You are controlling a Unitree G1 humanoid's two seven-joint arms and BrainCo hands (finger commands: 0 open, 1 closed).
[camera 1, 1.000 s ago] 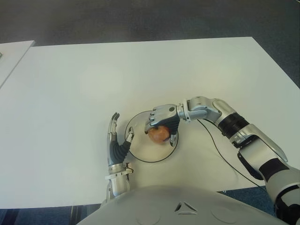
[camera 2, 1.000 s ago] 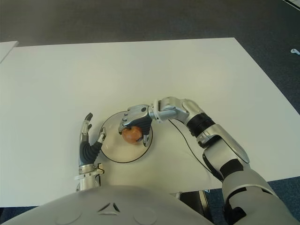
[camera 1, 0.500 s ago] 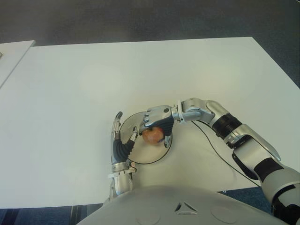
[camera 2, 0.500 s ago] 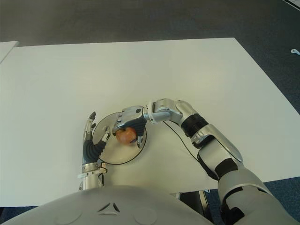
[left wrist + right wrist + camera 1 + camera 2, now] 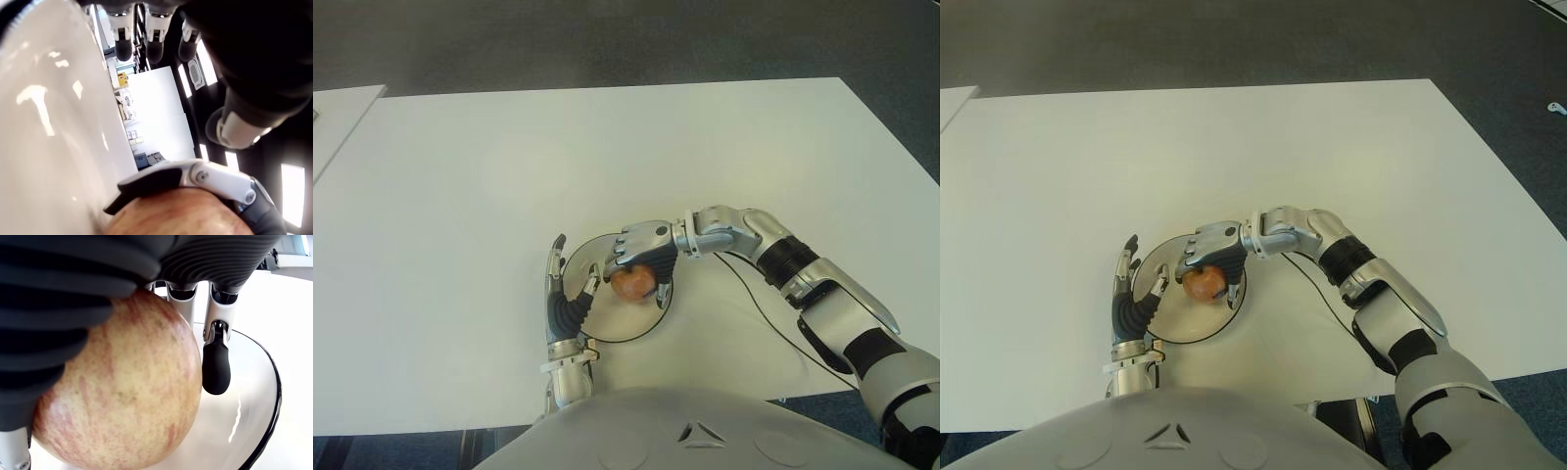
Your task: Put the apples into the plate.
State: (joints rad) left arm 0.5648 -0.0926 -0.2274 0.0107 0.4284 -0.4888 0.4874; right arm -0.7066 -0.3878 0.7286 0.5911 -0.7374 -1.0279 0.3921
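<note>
on the white surface [image 5: 460, 196], my right robot hand [image 5: 641, 253], grasping the apple [image 5: 632, 282], has settled over the plate [image 5: 592, 328] beside my open left robot hand [image 5: 563, 299], ready for release.

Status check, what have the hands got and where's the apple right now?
Right robot hand shut on apple, over the plate. Left robot hand open at the plate's left rim. Nothing in the way.
</note>
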